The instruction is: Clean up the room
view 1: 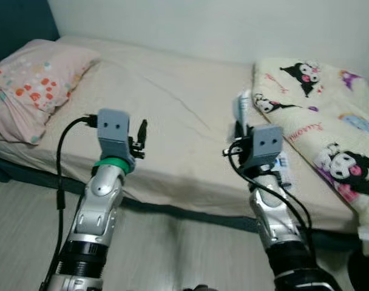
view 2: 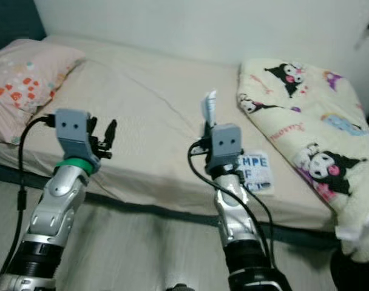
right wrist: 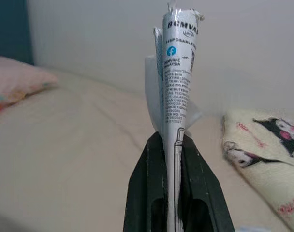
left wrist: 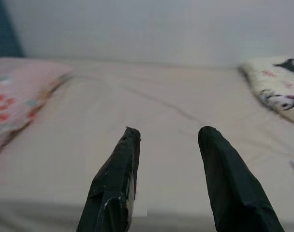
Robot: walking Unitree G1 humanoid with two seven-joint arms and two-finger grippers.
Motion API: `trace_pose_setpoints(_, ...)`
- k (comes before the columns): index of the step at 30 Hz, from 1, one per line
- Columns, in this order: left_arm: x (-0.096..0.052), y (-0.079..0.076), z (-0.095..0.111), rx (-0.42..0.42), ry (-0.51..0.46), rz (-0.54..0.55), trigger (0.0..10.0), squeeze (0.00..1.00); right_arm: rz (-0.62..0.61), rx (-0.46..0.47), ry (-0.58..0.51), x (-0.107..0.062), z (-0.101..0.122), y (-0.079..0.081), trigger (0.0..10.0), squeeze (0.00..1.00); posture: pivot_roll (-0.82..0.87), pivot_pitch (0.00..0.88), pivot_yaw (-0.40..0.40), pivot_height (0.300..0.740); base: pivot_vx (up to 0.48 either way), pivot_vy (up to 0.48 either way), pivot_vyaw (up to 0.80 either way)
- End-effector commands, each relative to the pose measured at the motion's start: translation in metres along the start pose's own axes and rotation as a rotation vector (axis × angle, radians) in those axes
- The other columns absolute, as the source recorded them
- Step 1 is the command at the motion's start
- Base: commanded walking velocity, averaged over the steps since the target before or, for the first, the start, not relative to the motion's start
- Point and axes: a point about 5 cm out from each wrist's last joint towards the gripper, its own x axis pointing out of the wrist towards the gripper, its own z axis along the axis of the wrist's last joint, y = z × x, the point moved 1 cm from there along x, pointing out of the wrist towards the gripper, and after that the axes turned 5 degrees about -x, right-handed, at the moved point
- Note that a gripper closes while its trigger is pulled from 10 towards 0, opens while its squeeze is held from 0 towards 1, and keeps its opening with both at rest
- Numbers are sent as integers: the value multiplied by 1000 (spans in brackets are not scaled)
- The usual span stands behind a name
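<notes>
Wrapper [right wrist: 177,87] pinched upright in right pincer [right wrist: 173,140], its lower end hidden.

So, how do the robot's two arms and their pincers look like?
Both arms are silver metal with black lower joints. Each wrist carries a grey box-shaped camera housing with two small holes. The left arm has a green ring under its housing, and black cables loop beside both. The left pincer and right pincer each have two long black tapering fingers.

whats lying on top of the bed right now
On the bed: a pink pillow at the robot's left, a folded cartoon blanket at its right, and a printed packet near the front edge, partly hidden behind the right arm. What the blanket covers cannot be seen.
</notes>
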Motion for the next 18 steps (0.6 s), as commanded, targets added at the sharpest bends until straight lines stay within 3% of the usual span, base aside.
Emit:
trace_pose_setpoints(1,-2,1,-4,4,17,4,10000,0,15,-13,14,-1,-3,4,10000,0,24,20,7,740,0,0,0)
trace_pose_setpoints(5,-3,-1,-6,17,31,-8,10000,0,19,-70,23,0,-4,4,10000,0,26,20,5,740,0,0,600)
trace_pose_setpoints(18,-3,-2,-10,17,66,-10,10000,0,34,-57,15,1,-3,8,10000,0,26,22,8,740,0,0,800)
